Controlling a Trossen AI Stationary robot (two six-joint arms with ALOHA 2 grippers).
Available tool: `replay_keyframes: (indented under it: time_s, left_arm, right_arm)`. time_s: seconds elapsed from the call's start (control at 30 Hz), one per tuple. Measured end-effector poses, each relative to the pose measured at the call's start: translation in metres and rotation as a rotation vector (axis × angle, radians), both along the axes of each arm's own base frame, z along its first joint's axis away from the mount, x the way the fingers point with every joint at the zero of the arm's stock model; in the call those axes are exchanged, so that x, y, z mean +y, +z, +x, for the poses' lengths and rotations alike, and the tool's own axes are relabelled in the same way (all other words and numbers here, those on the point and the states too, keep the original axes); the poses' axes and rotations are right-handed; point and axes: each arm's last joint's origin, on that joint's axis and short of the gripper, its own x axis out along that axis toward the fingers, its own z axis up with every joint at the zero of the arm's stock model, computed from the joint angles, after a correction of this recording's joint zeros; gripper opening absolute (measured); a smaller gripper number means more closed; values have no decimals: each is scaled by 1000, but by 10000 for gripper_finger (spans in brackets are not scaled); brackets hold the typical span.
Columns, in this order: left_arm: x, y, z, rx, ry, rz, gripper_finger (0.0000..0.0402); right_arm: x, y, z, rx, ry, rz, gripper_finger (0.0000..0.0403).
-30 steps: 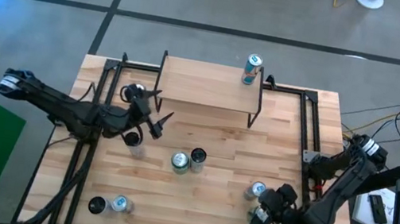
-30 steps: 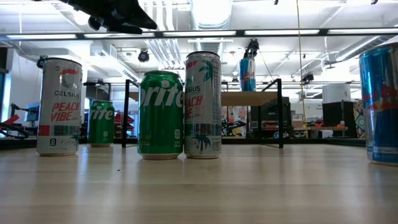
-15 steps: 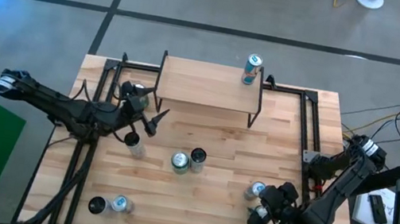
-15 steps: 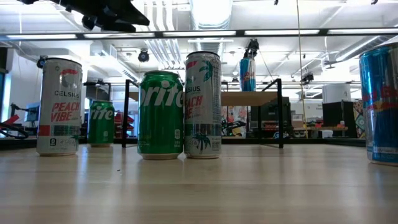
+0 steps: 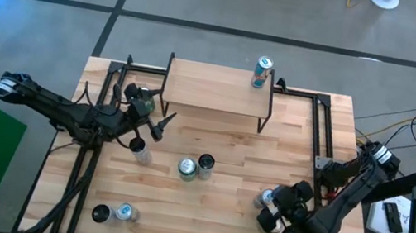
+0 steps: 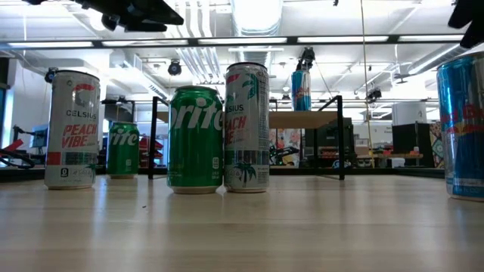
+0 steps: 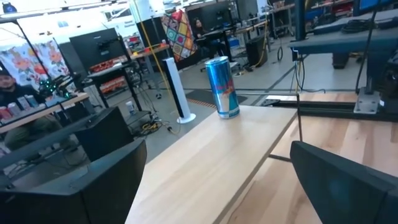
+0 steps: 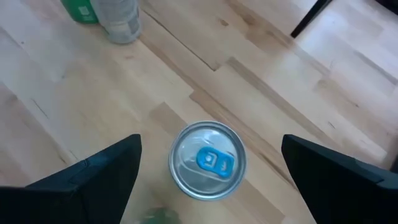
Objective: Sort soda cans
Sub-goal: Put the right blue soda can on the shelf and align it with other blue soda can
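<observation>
Readable across the low view: "Sprite" on a green can [image 6: 195, 140], "CELSIUS PEACH VIBE" on two pale cans [image 6: 72, 130] [image 6: 246, 127], Red Bull colours on a blue-and-silver can [image 6: 463, 127] at the right edge. Nine upright cans with silver or black tops scattered over the wooden table [image 5: 218, 210]: one blue can [image 5: 261, 72] alone on the raised shelf [image 5: 212, 88], a green-and-pale pair at centre, another pair near the front-left corner. Right gripper [image 8: 211, 180] poised directly above a blue-tabbed can [image 8: 208, 160], fingers spread wide, grasping nothing. Left gripper [image 5: 163, 124] raised over the table's left side, facing the shelf, likewise released and empty.
</observation>
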Motion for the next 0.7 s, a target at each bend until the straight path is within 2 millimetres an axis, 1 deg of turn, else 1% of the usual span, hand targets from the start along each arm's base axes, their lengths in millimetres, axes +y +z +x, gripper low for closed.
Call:
replay_keyframes:
  time_s: [0.4, 0.53, 0.7]
  left_arm:
    - [0, 3, 2, -4, -60, 32, 382]
    - [3, 3, 2, -4, -50, 32, 382]
    - [6, 3, 2, -3, -39, 31, 382]
  right_arm:
    - [-3, -26, 0, -18, -28, 12, 377]
    - [-2, -31, 0, -27, -25, 28, 377]
    - [-7, -41, -4, -7, -45, 8, 377]
